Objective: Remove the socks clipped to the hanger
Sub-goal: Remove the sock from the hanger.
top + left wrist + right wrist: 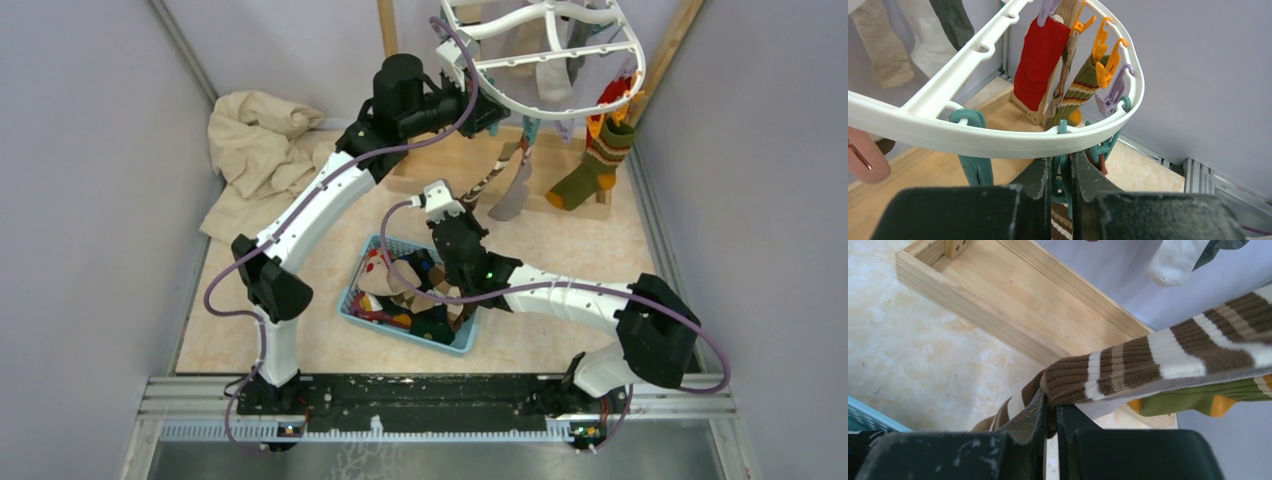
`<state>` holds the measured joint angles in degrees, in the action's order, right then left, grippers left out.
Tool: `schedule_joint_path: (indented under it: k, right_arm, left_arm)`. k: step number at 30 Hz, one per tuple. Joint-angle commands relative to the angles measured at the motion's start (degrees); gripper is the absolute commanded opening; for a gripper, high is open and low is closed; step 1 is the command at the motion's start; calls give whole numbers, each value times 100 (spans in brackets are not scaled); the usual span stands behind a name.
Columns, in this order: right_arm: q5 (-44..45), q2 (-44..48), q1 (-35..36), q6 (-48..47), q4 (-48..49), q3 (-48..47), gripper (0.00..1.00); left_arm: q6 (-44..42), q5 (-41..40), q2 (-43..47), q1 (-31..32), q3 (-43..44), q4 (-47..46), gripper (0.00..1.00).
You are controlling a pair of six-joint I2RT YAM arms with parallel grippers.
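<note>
Your left gripper (1062, 160) pinches a teal clip (1060, 181) under the hanger (998, 142), upper right of the top view; your right gripper (1051, 412) is clamped on the brown-and-cream striped sock (1148, 357)

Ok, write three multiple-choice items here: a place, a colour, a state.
1. The blue basket sits:
A. on the table
B. on the wooden rack
C. on the beige cloth

2. The sock in the right gripper is:
A. red
B. brown-and-cream striped
C. grey

3. The left gripper is:
A. wide open
B. shut on a teal clip of the hanger
C. shut on a red sock

1 A: the top view shows it on the tabletop.
2 B: stripes show in the right wrist view.
3 B: the clip sits pinched in the left wrist view.
</note>
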<state>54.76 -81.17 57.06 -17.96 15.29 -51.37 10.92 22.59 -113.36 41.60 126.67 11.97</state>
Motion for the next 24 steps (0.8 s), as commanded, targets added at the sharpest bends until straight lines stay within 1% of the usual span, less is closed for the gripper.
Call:
schedule_joint_path:
  k: [1, 8, 11, 13, 16, 20, 24]
  right_arm:
    - [58, 210, 96, 35, 167, 9, 0]
    - [243, 664, 343, 160, -139, 28, 0]
    - [229, 885, 508, 365, -566, -92, 0]
    - [-125, 1040, 552, 765, -1152, -247, 0]
    - [-1074, 1217, 569, 1378, -2016, -495, 0]
    - [-1853, 1481, 581, 2014, -2474, -512, 0]
    - [-2476, 1585, 590, 2324, -2756, -554, 0]
  left_arm:
    - [-16, -28, -79, -30, 191, -65, 0]
    - [-126, -141, 17, -47, 114, 37, 0]
    - [-179, -207, 118, -56, -24, 55, 0]
    - [-239, -252, 184, -70, -98, 92, 0]
    - [-383, -334, 293, -125, -184, 216, 0]
    - [-460, -399, 505, -241, -419, 276, 0]
    - [-523, -435, 743, -348, -714, 246, 0]
